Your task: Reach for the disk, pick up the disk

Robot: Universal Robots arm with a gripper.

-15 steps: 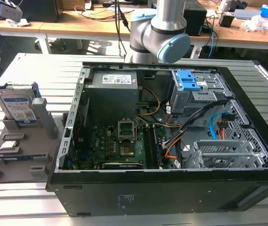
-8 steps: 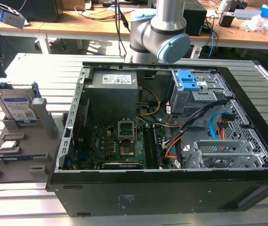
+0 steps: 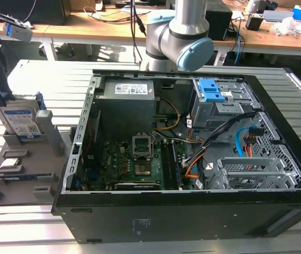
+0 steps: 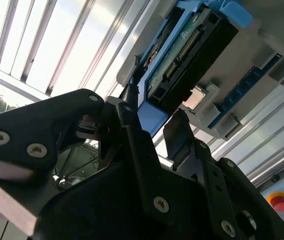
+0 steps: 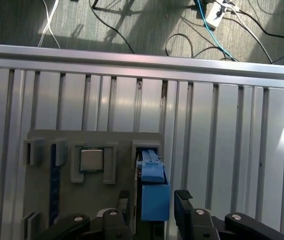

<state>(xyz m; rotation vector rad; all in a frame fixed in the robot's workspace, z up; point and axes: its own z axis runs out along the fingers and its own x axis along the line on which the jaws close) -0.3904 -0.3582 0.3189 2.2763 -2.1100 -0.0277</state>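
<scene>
The gripper (image 5: 153,201) hangs over the disk (image 5: 154,192) with its two black fingers (image 5: 184,200) spread, one on each side of the blue frame. A thin gap shows beside one finger, and whether the other touches the frame cannot be made out. In the second wrist view the disk's narrow edge faces the camera, with a strip of green circuit board, a dark connector and the blue plastic frame around it. Its labelled face is turned away there. In the exterior view the disk stands upright on its edge, its silver face and white-and-blue label showing. Its lower part is sunk out of sight in a slot of a grey holder (image 3: 44,159) at the exterior view's left. A small square silver chip (image 5: 91,160) lies in a neighbouring pocket of the holder. The holder rests on a slatted metal table (image 5: 231,150), just beside an open black computer case (image 3: 192,217) that holds a grey power-supply box (image 3: 126,106). Beyond the case the arm's base (image 3: 179,32) is cut off by the frame's edge.
</scene>
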